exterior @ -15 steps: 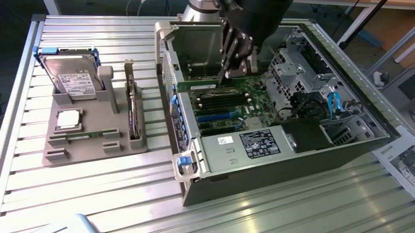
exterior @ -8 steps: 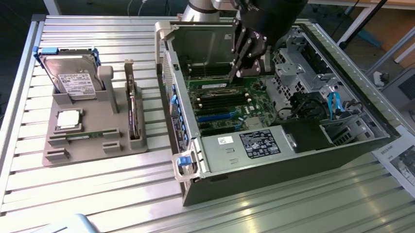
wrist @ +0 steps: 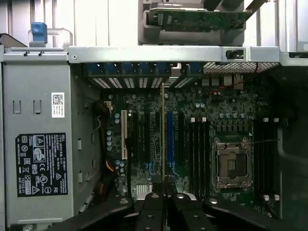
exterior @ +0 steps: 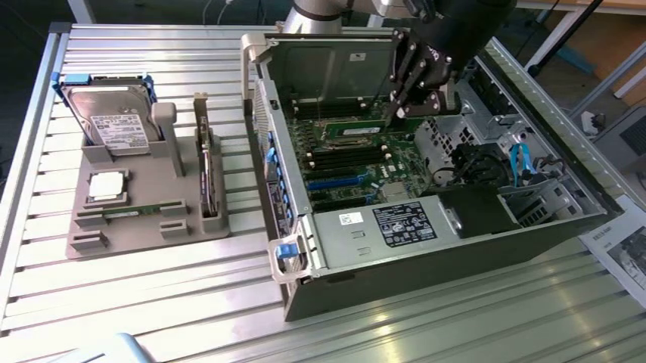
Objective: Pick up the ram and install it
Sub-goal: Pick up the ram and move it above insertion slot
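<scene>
A big metal surface (exterior: 151, 302) with long grooves is seen under everything. An open computer case (exterior: 424, 257) is laid on its side on it, toward the exterior view's right. A green board (exterior: 343, 151) with many long slots is seen inside the case, and a gray box with a black sticker (exterior: 404, 223) is fitted next to it. A gray holder (exterior: 141, 204) is set on the surface, toward the exterior view's left. A hard drive (exterior: 111, 121), a dark card (exterior: 209, 181) and a square silver chip (exterior: 106, 187) are kept in it. The black end effector (exterior: 409, 110) is held inside the case, over the green board. It is closed on the ram (wrist: 163, 134), which is gripped by its thin edge and pointed down at the slots, just beside a blue slot (wrist: 169, 137). Whether the ram is touching the board cannot be told.
</scene>
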`<control>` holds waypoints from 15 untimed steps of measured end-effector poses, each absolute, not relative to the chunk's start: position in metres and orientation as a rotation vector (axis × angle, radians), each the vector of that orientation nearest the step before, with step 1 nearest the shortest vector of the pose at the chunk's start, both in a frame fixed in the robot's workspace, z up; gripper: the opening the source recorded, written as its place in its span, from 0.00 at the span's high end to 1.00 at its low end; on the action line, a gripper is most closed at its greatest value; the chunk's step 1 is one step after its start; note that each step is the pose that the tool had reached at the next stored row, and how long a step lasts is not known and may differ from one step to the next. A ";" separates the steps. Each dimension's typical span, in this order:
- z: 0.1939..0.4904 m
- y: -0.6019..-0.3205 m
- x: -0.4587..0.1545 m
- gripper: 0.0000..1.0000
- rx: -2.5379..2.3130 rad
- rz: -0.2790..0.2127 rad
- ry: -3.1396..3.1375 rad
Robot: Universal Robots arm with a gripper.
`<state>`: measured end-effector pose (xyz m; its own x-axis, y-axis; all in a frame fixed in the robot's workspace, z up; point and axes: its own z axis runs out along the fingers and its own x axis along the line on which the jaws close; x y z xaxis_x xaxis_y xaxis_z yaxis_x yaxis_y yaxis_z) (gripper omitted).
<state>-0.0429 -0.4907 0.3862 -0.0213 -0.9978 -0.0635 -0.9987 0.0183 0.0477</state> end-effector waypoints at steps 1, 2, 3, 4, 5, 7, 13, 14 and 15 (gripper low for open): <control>0.386 -0.491 -0.040 0.88 -2.189 0.124 2.232; 0.386 -0.491 -0.037 0.88 -2.188 0.125 2.232; 0.386 -0.491 -0.036 0.88 -2.188 0.126 2.231; 0.386 -0.491 -0.032 0.88 -2.188 0.127 2.230; 0.386 -0.491 -0.028 0.88 -2.187 0.128 2.230; 0.386 -0.491 -0.020 0.88 -2.187 0.131 2.228; 0.386 -0.491 -0.015 0.88 -2.187 0.133 2.227; 0.386 -0.491 -0.015 0.88 -2.187 0.133 2.226; 0.386 -0.490 -0.015 0.88 -2.187 0.133 2.227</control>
